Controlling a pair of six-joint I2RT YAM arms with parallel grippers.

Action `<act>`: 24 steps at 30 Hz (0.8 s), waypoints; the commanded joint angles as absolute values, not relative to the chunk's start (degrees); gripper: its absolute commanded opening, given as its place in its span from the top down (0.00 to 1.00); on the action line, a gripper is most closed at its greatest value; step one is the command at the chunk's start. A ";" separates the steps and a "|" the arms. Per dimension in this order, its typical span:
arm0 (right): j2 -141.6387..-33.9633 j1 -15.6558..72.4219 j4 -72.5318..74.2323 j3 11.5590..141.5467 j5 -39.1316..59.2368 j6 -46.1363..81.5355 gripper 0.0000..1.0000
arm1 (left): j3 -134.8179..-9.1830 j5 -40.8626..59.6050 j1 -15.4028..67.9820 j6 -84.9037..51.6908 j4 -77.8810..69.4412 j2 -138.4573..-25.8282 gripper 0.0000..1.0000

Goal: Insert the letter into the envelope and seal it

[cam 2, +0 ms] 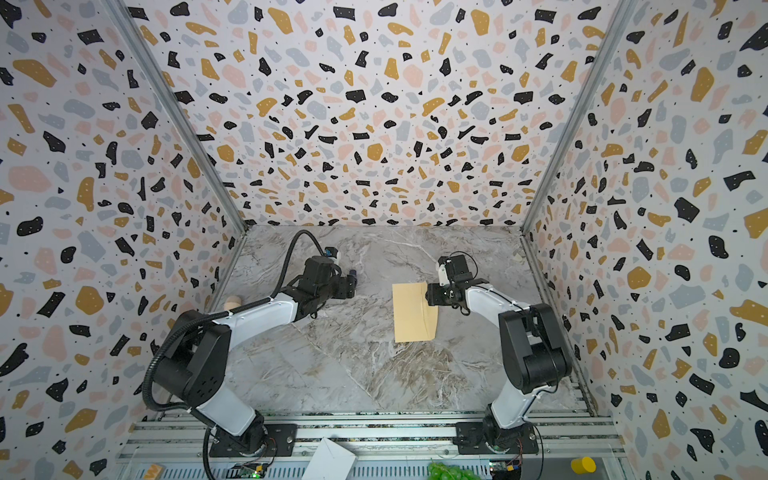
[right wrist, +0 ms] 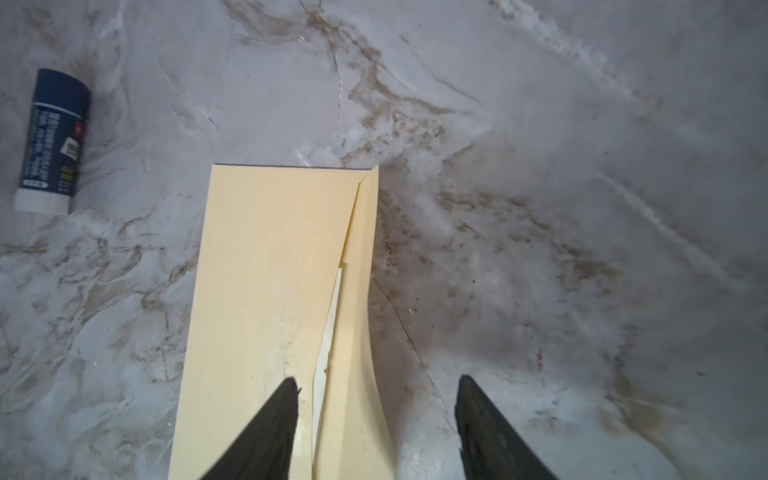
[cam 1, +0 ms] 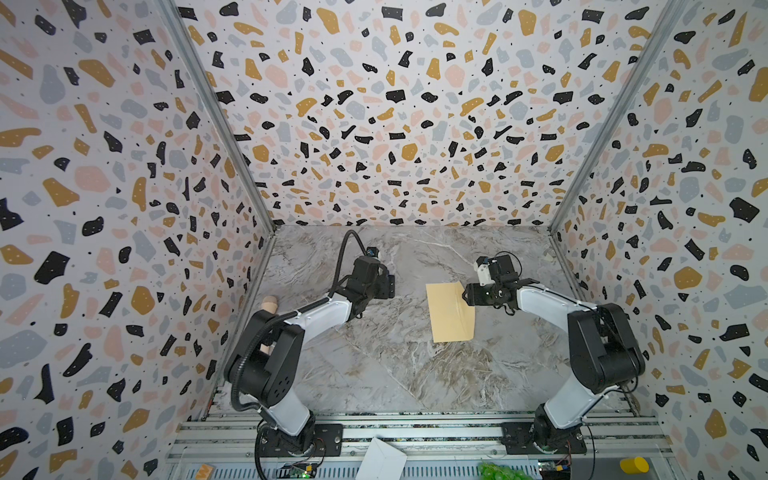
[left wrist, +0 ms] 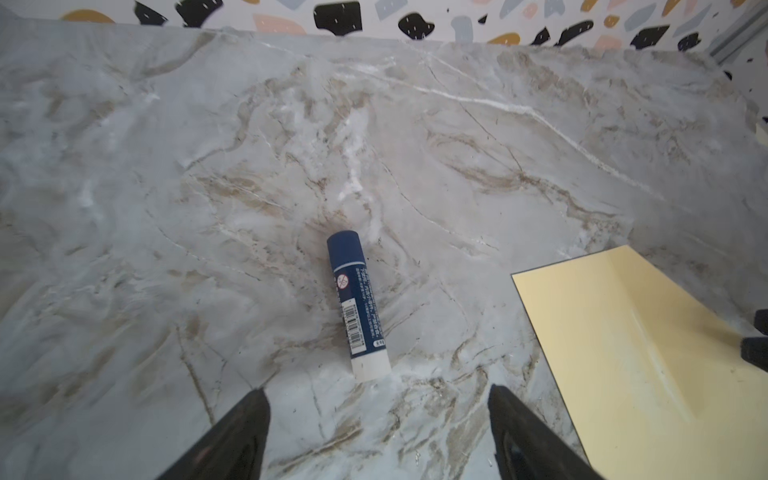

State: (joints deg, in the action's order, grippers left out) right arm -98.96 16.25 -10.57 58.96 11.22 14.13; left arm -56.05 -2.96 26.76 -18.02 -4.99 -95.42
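Both left gripper [left wrist: 376, 395] and right gripper [right wrist: 376, 382] show open, empty jaws; envelope [right wrist: 257, 270] hides most of letter [right wrist: 325, 353].

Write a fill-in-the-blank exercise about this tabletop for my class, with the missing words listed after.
The glue stick lies on its ___ on the table.
Its body is dark ___ with a white end.
The left end effector is ___ and empty.
The right end effector hangs open at an edge of the envelope, gripping ___.
Missing words: side; blue; open; nothing.
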 commanded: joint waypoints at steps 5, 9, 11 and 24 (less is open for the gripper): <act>-99.98 14.94 -8.27 57.19 20.69 17.17 0.82 | -57.43 -2.83 27.20 -16.09 -4.17 -93.94 0.18; -92.47 13.65 -0.35 49.45 24.08 25.34 1.00 | -55.91 -2.29 27.16 -16.18 -6.12 -91.71 0.19; -88.01 13.75 4.03 44.98 23.89 31.72 1.00 | -55.39 -1.98 27.24 -16.09 -6.38 -90.87 0.20; -64.84 27.41 9.38 28.40 5.47 50.72 0.36 | -54.85 -1.09 27.22 -13.83 -4.35 -88.39 0.22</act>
